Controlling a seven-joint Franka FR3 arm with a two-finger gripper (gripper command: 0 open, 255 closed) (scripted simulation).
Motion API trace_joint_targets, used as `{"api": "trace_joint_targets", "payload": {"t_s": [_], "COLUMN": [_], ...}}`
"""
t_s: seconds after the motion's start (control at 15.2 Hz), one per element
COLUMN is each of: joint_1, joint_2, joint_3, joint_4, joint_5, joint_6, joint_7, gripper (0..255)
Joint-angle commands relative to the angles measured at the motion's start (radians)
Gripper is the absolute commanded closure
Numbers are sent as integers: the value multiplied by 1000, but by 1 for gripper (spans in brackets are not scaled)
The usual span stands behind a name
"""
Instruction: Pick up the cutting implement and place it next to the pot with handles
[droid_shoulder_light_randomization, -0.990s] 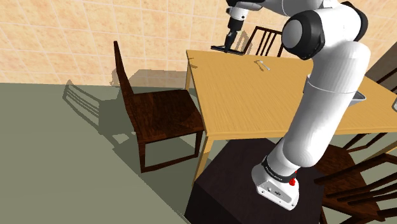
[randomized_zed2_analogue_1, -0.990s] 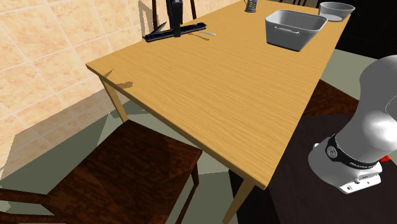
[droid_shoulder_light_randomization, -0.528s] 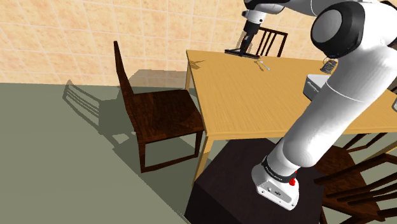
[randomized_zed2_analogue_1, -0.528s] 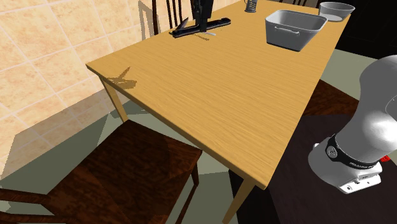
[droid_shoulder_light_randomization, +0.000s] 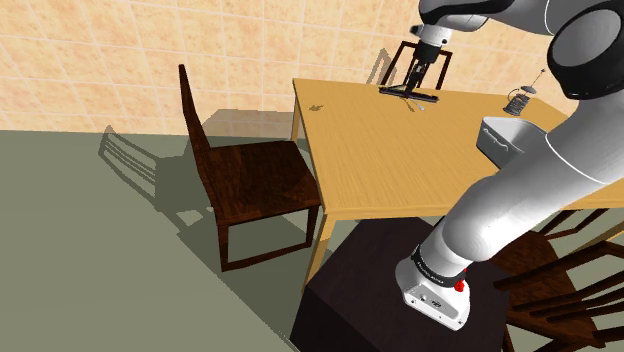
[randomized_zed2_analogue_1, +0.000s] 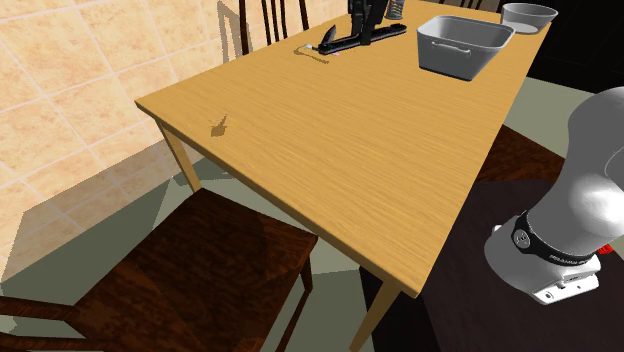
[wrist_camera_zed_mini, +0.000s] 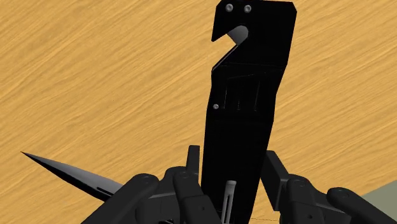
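Knife (wrist_camera_zed_mini: 251, 83), pinched in the claw (wrist_camera_zed_mini: 232, 162), hangs above the surface (randomized_zed2_analogue_1: 340, 160) mid-carry; the next move appears to be crossing to the handled pot (randomized_zed2_analogue_1: 455, 55) and lowering beside it.

1. I see the knife (randomized_zed2_analogue_1: 350, 43) clasped in the gripper (randomized_zed2_analogue_1: 367, 22), over the table (randomized_zed2_analogue_1: 330, 160) near its far edge in the shoulder view.
2. Pot (randomized_zed2_analogue_1: 455, 55): on the table, toward its right end in the shoulder view.
3. Bowl (randomized_zed2_analogue_1: 528, 20): on the table, at the corner beyond the pot.
4. Chair (droid_shoulder_light_randomization: 255, 175): at the table's left end in the shoulder view.
5. Stand (droid_shoulder_light_randomization: 370, 280): against the table's near edge.
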Motion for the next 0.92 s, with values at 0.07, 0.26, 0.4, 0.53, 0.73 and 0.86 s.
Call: {"api": "trace_joint_targets", "payload": {"t_s": [0.07,0.26,0.4,0.53,0.73,0.86], "joint_1": [-33,-69,-94,-119,-157,-182], "joint_2": [-71,-138,-178,-215,-262,-289], "joint_3": [-19,-38,-51,-66,-93,-112], "joint_4": [-58,-102,-125,-144,-163,-171], "joint_5": [-49,-96,-126,-155,-195,-220], "joint_6": [-1,-11,-20,-30,-46,-58], "joint_7": [-34,-67,-92,-121,-168,-202], "gripper": [255,255,255,255,255,255]}}
